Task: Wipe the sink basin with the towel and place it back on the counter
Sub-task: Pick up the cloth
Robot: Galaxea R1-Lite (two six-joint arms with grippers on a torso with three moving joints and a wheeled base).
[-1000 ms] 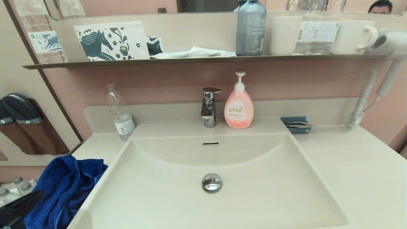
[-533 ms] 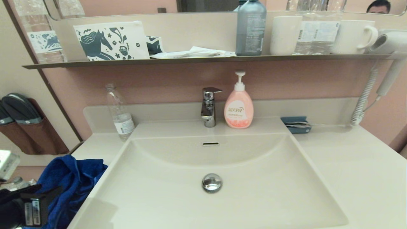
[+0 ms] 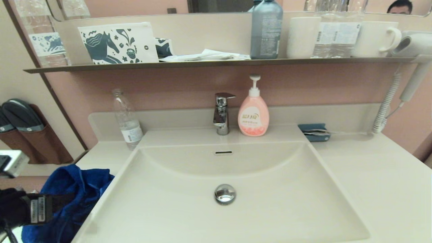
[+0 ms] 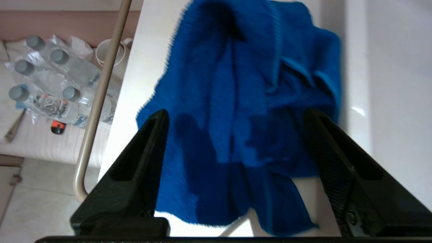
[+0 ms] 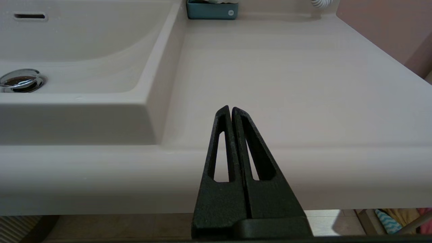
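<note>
1. Cream-white and smooth, the counter (image 3: 371,175) runs along a pink wall, with the sink basin (image 3: 270,202) sunk into its middle, a chrome drain plug (image 3: 225,193) on the basin floor and an overflow slot (image 3: 223,153) in its far wall.
2. A tap (image 3: 221,113), a pink soap pump bottle (image 3: 253,114), a clear water bottle (image 3: 127,119) and a small teal holder (image 3: 314,131) stand along the back edge; a thin dark shelf (image 3: 202,63) above carries mugs and a grey bottle.
3. The royal-blue towel (image 3: 76,189) lies bunched on the counter to the basin's left, at the basin's rim.
4. My left gripper (image 4: 233,118) hangs over the towel with its jaws spread wide, either side of the cloth, gripping nothing.
5. My left wrist view alone shows packed water bottles (image 4: 44,77) on a low shelf beside the vanity.
6. My right gripper (image 5: 231,109) is out of the head view; its own view shows it at the counter's front edge, fingers pressed together and empty.
</note>
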